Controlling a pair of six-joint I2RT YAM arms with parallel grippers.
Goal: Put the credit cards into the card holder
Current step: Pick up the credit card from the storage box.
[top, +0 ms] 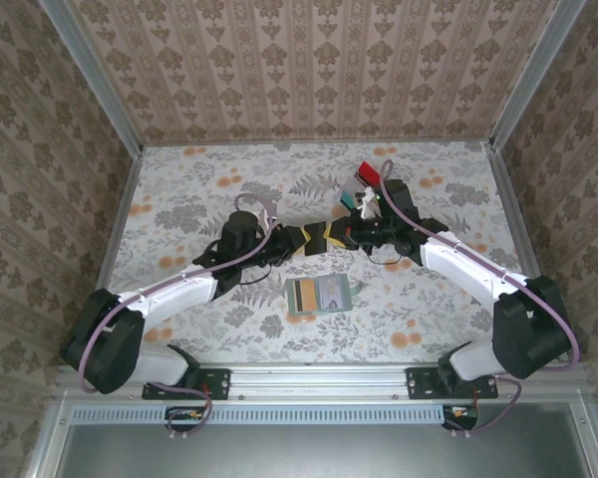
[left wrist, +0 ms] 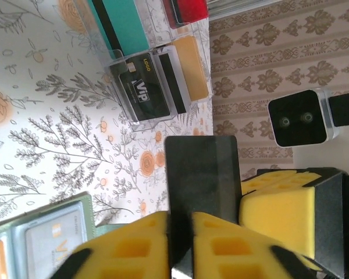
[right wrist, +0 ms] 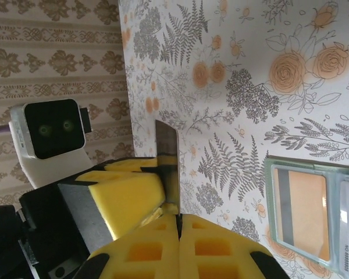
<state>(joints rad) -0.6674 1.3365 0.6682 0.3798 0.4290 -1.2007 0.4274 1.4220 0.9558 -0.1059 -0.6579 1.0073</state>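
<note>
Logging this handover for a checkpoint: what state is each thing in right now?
dark card: off the table, pinched by the right claw alone
left claw: closing on dark card
right claw: shut on dark card
card holder: open flat on the table, orange card slotted inside
clear tray: stocked with teal card, red card, tan card, VIP card

Top view looks down; both close wrist views share the dark card point(left wrist: 201, 174).
</note>
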